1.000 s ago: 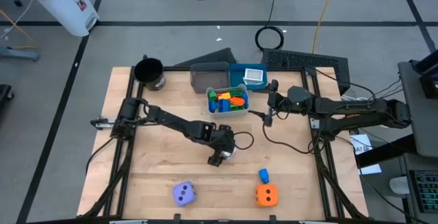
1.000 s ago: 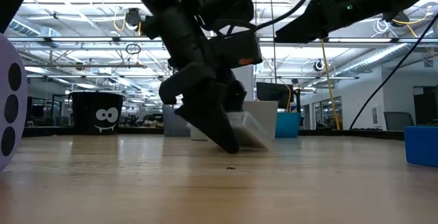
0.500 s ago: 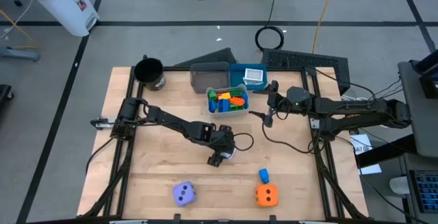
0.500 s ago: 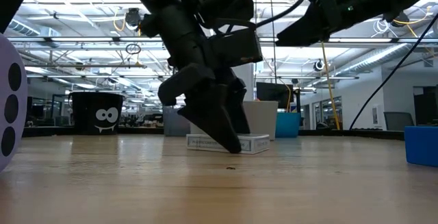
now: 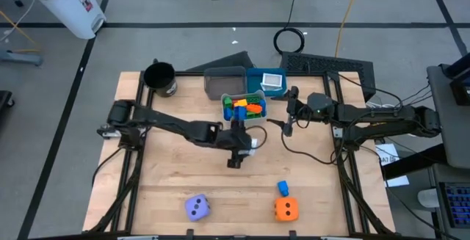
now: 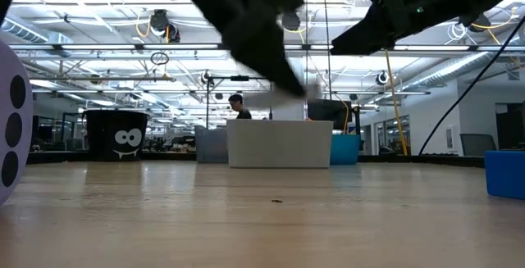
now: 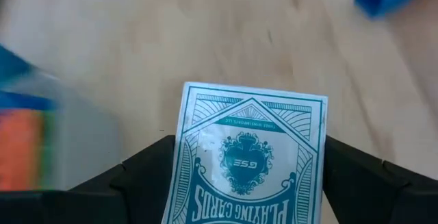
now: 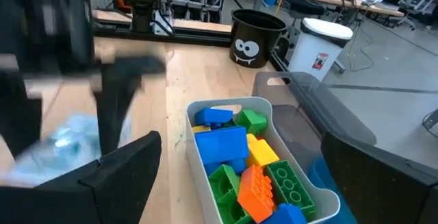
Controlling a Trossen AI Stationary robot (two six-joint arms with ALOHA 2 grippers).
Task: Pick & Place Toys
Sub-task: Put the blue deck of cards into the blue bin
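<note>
Left pincer (image 5: 243, 143) gripping a white, green-printed card pack (image 7: 251, 157), lifted clear of the counter (image 5: 169, 181), just near of the white bin (image 5: 253, 118) of building blocks (image 5: 244, 106). Right pincer (image 5: 291, 111) open, waiting right of that bin. Purple die (image 5: 197, 208), orange die (image 5: 286, 210) and one blue block (image 5: 283, 188) sit on the near counter edge.

The wooden table (image 5: 169, 181) carries a black cup (image 5: 161, 78), a grey bin (image 5: 224, 83), a blue bin (image 5: 266, 81), a white bin of blocks (image 5: 244, 109), a purple die (image 5: 197, 208), an orange die (image 5: 286, 210) and a blue block (image 5: 283, 188).
</note>
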